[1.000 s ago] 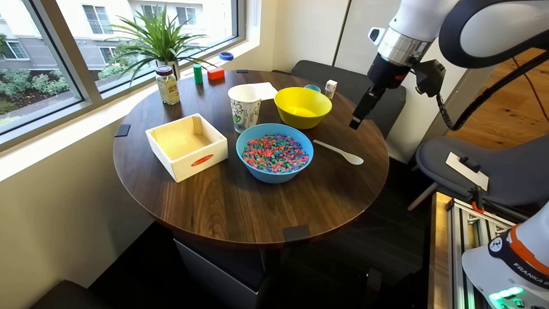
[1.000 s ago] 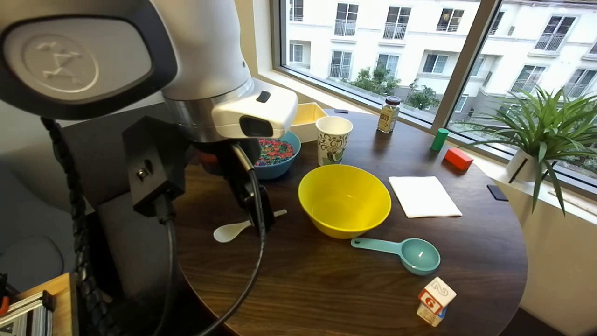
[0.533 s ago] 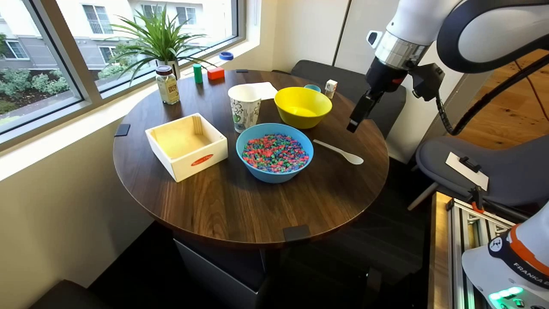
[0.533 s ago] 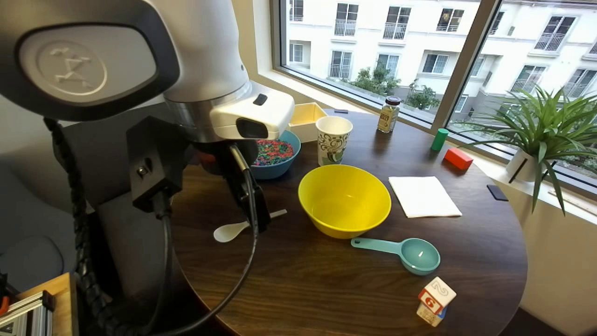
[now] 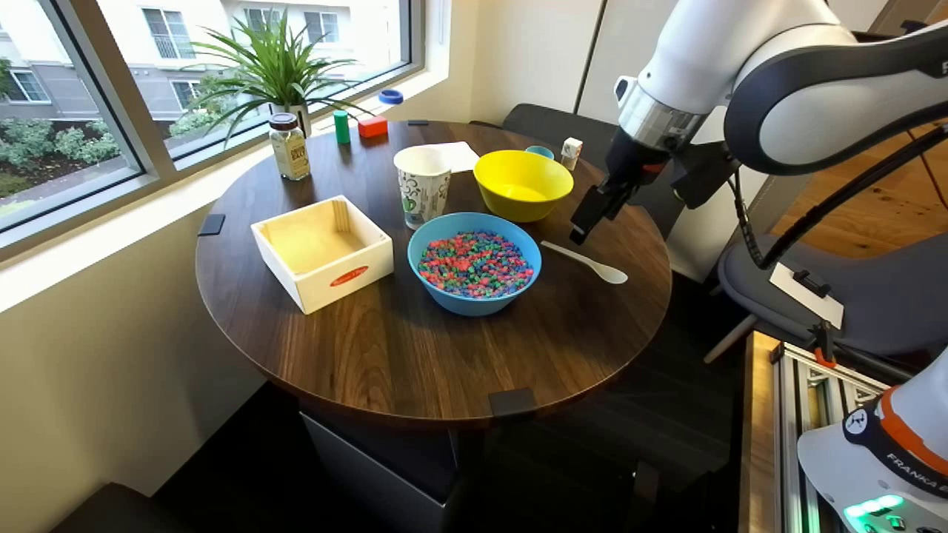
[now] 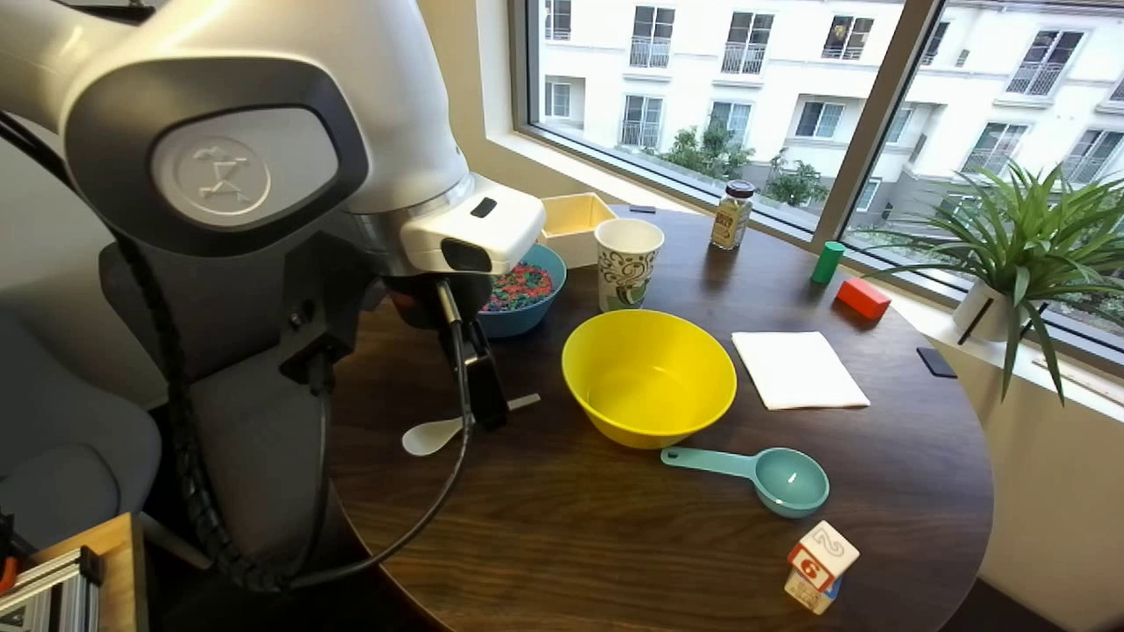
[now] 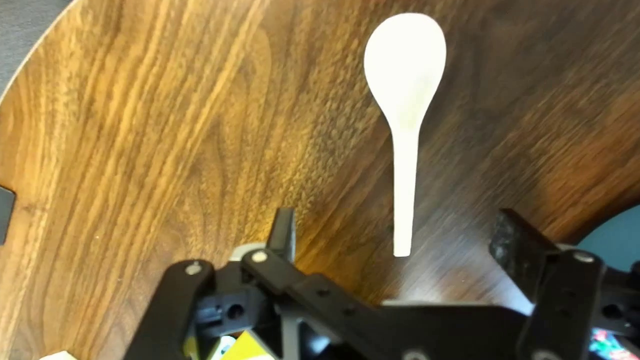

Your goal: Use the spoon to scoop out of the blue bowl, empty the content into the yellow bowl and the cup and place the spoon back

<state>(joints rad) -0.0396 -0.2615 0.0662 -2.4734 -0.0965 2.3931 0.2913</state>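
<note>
The white spoon (image 5: 609,274) lies on the table right of the blue bowl, and also shows in an exterior view (image 6: 430,436) and the wrist view (image 7: 406,75). My gripper (image 7: 395,230) is open and empty above the table, with the spoon's handle end between its spread fingers from above, not touching. It also shows in an exterior view (image 5: 580,231). The blue bowl (image 5: 474,305) holds multicoloured bits; the arm partly hides it in an exterior view (image 6: 518,325). The yellow bowl (image 6: 650,377) looks empty. The patterned paper cup (image 5: 424,189) stands upright between the bowls, slightly behind.
A pale wooden box (image 5: 348,277) stands beside the blue bowl. A teal measuring scoop (image 6: 790,483), stacked letter blocks (image 6: 817,566) and a white napkin (image 6: 799,369) lie near the yellow bowl. A jar (image 5: 289,148), green cylinder (image 5: 341,127) and red block (image 5: 372,127) stand toward the window.
My gripper has moved lower and closer to the spoon's handle, leftward in an exterior view. The spoon, bowls and cup have not moved.
</note>
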